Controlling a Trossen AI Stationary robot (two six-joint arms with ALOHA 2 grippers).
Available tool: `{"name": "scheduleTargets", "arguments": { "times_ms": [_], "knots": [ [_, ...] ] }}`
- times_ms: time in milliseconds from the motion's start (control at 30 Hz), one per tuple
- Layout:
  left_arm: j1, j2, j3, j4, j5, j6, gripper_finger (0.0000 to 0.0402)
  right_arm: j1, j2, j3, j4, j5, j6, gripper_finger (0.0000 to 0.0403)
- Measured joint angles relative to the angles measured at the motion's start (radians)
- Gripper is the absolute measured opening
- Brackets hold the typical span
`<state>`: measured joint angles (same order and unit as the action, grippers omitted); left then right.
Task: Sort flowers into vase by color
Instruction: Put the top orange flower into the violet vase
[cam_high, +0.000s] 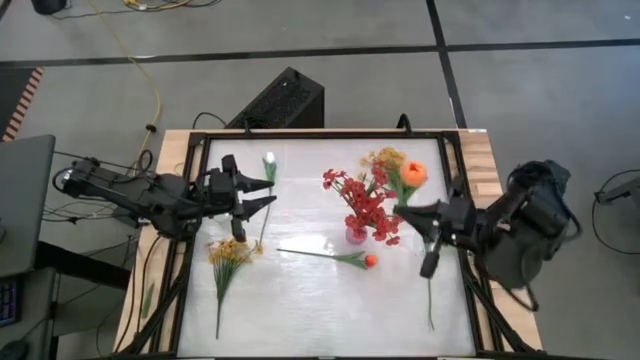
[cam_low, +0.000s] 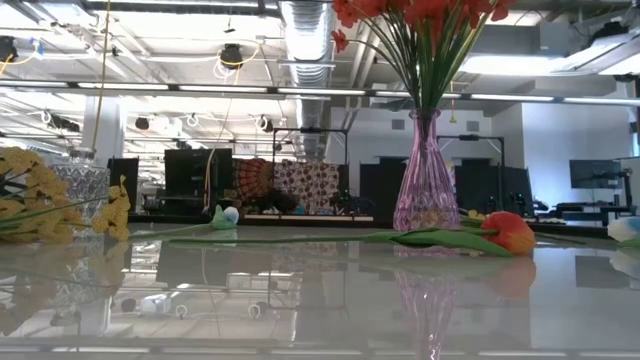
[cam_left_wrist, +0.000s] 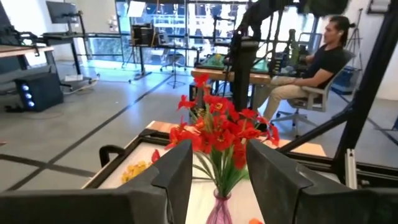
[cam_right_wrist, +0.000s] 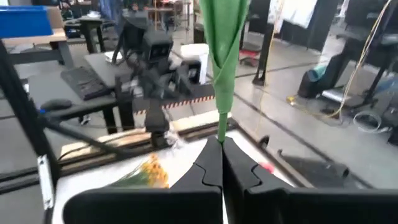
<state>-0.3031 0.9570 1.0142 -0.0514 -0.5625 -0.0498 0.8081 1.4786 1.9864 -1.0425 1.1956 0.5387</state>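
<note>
Orange tulip (cam_high: 414, 173) is held up high by its green stem, near the pink vase (cam_high: 355, 236) of red flowers (cam_high: 363, 203). The right gripper (cam_high: 405, 212) has its fingers pinched tight on that stem. Another orange tulip (cam_high: 369, 261) lies flat on the white table (cam_high: 320, 310) just in front of the vase. Yellow flowers (cam_high: 232, 252) and a white tulip (cam_high: 269, 160) lie near the left gripper (cam_high: 270, 191), whose fingers are partly open and hold nothing.

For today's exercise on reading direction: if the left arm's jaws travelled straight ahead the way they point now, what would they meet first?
Probably the red flowers in the pink vase; they sit dead centre ahead of the open left gripper, with bare table between. Depth is uncertain.
</note>
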Motion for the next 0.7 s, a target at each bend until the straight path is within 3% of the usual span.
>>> {"name": "scheduleTargets", "arguments": {
  "times_ms": [67, 133, 267, 367, 700],
  "knots": [
    [0.013, 0.012, 0.0, -0.002, 0.002, -0.007, 0.0139, 0.051, -0.029, -0.093, 0.0, 0.039, 0.09, 0.0018],
    [0.023, 0.027, 0.0, -0.002, 0.002, -0.024, 0.0139, 0.106, -0.066, -0.205, -0.02, 0.146, 0.229, 0.0018],
    [0.045, 0.055, 0.0, 0.02, 0.02, -0.041, 0.0139, 0.205, -0.178, -0.418, -0.208, 0.336, 0.673, 0.0018],
    [0.067, 0.079, 0.0, 0.061, 0.072, -0.043, 0.0139, 0.2, -0.262, -0.521, -0.298, 0.371, 0.892, 0.0018],
    [0.126, 0.123, 0.0, 0.104, 0.162, -0.13, 0.0139, -0.053, -0.472, -0.672, -0.391, 0.215, 0.893, 0.0018]
  ]
}}
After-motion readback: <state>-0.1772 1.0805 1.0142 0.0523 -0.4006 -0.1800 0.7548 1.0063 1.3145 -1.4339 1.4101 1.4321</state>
